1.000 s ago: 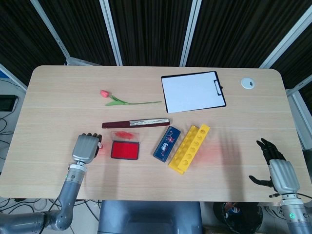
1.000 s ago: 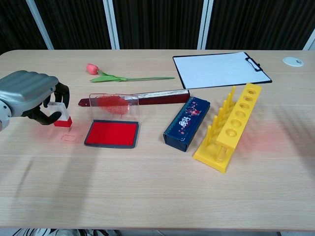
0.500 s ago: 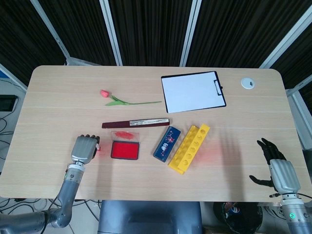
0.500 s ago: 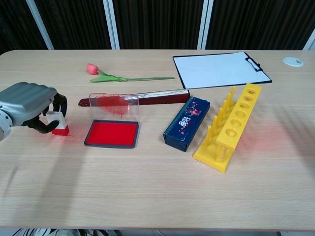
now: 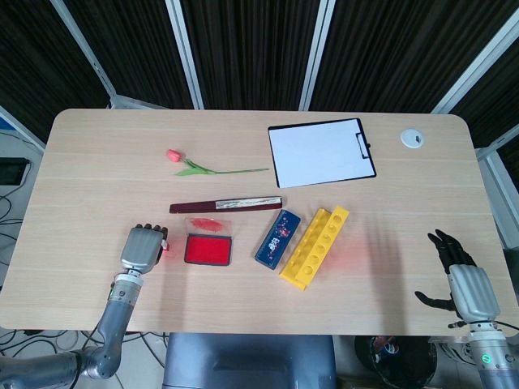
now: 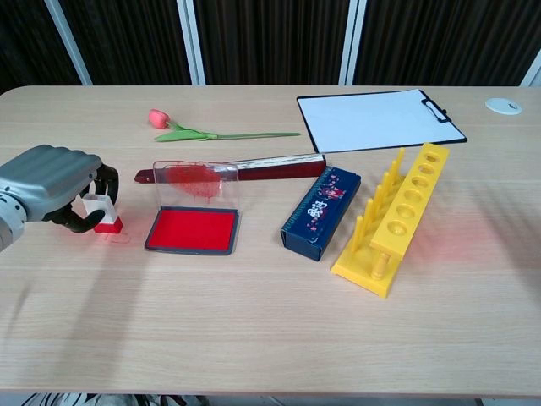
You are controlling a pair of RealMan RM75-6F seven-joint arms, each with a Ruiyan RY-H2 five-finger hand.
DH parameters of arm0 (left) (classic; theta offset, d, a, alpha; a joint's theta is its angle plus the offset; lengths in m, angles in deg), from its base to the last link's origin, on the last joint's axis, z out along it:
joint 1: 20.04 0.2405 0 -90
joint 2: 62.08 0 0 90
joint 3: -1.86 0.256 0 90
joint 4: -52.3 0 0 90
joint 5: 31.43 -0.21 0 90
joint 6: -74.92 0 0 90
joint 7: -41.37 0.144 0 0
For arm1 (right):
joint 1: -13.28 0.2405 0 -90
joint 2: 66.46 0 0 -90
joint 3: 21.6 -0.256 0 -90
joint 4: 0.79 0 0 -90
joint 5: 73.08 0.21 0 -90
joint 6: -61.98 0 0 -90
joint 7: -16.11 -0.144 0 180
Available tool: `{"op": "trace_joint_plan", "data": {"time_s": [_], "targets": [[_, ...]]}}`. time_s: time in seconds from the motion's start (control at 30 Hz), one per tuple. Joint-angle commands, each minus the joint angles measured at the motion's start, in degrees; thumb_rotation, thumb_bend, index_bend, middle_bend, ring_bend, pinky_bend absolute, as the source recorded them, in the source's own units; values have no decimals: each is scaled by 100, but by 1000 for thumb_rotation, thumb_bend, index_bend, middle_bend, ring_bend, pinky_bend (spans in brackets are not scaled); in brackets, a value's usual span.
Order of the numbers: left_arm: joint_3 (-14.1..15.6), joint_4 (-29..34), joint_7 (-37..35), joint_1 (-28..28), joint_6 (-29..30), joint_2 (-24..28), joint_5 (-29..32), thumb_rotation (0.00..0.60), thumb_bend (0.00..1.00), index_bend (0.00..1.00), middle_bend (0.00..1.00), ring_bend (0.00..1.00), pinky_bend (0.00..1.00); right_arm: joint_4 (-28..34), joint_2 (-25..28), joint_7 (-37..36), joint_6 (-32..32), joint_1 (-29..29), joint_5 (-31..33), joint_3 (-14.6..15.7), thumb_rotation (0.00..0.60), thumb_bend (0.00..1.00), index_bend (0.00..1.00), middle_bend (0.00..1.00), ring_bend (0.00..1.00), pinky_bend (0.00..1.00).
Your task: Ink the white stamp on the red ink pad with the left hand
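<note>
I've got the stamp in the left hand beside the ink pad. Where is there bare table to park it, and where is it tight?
Bare table runs along the near edge in front of the red ink pad and the yellow rack. More lies left of the tulip. It is crowded between the pad, the blue case and the rack, and behind the pad by its raised lid. The left hand holds the stamp just left of the pad.

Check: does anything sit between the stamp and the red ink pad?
Nothing visible does. The left hand holds the white stamp just left of the red ink pad; its raised lid stands at the far edge.
</note>
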Motion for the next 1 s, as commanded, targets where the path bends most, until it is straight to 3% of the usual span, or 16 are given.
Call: {"op": "trace_joint_plan", "data": {"time_s": [0.03, 0.5, 1.0], "targets": [[-2, -11, 10, 12, -2, -3, -18, 600, 398, 484, 447, 392, 464, 2, 0, -4, -2, 0, 0, 1, 600, 143, 0, 0, 0, 194], [-50, -1, 88, 51, -64, 4, -33, 600, 393, 466, 412, 371, 444, 6, 2, -3, 3, -4, -7, 4, 600, 143, 0, 0, 0, 194], [-99, 23, 244, 84, -126, 14, 18, 600, 357, 337, 316, 315, 371, 8, 5, 1, 2, -5, -9, 5, 600, 143, 0, 0, 0, 194]]}}
